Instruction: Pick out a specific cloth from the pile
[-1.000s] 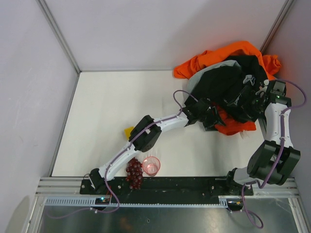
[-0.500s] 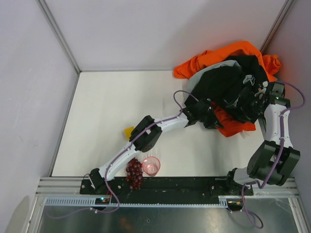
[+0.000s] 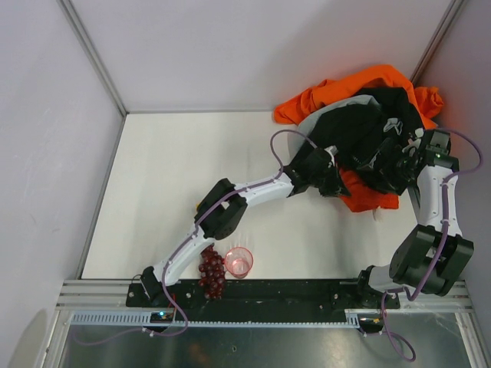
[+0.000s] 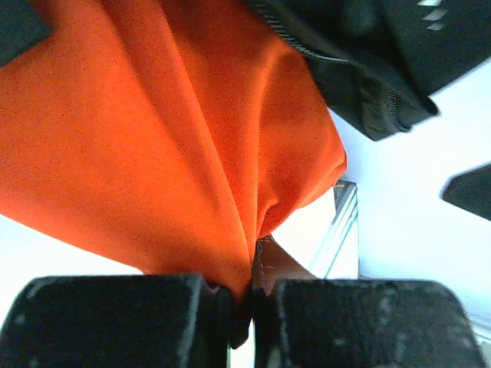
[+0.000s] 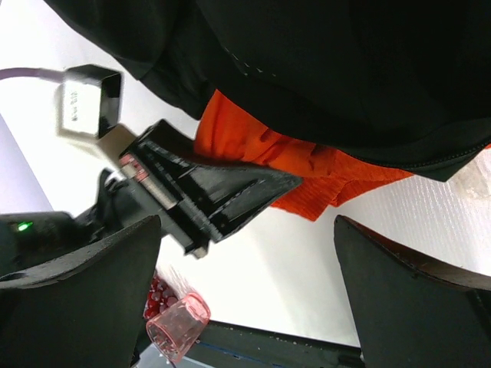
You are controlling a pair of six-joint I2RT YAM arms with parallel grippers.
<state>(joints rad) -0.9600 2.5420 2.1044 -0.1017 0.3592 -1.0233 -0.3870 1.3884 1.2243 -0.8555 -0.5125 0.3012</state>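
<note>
The cloth lies at the near edge of the pile, its far part tucked under the black garment and its near part spilling onto the worktop. Its long axis runs left to right in the top view. My left fingers sit at its left end, clenched on a fold of the orange-red fabric. The right fingers are spread wide with nothing between them, over the black garment near the cloth's right end. So the left arm is the one placed to draw it. I judge the pull should go leftward and toward the bases, out from under the black layer.
</note>
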